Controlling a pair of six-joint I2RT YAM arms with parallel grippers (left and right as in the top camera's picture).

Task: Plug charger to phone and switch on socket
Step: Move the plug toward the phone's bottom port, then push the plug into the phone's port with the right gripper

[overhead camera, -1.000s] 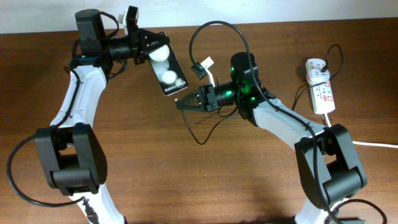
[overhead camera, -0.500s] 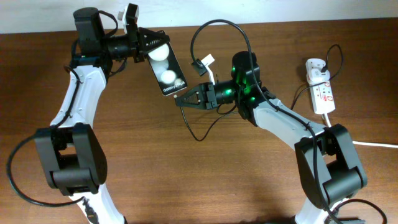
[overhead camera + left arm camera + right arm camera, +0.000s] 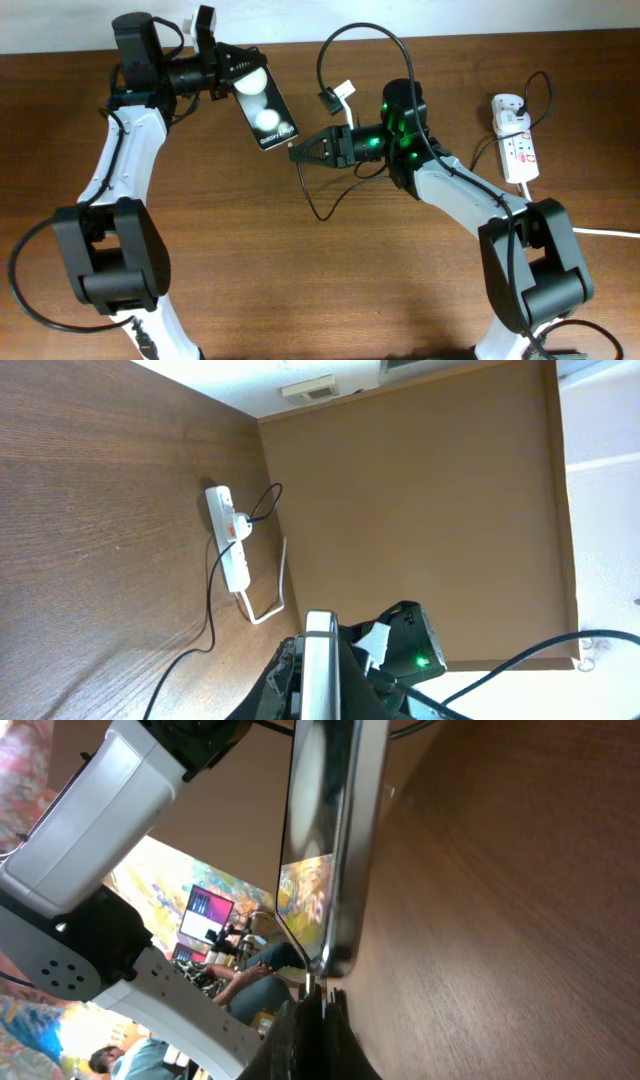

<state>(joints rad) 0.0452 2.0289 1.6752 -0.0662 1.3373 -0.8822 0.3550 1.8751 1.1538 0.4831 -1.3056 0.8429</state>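
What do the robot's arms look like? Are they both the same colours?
Yes! The left arm and right arm have white shells with chunky black joints and black cables. A green light glows on the right one. The left gripper and right gripper are black.

A brown wooden counter [image 3: 330, 290] spreads beneath the right tool [image 3: 296, 155], with a white wall [image 3: 450, 15] well behind it. Beyond and left of that tool's tip (right wrist view) are a lit monitor [image 3: 205, 915], a colourful mural [image 3: 150, 880] and a person [image 3: 255, 975].
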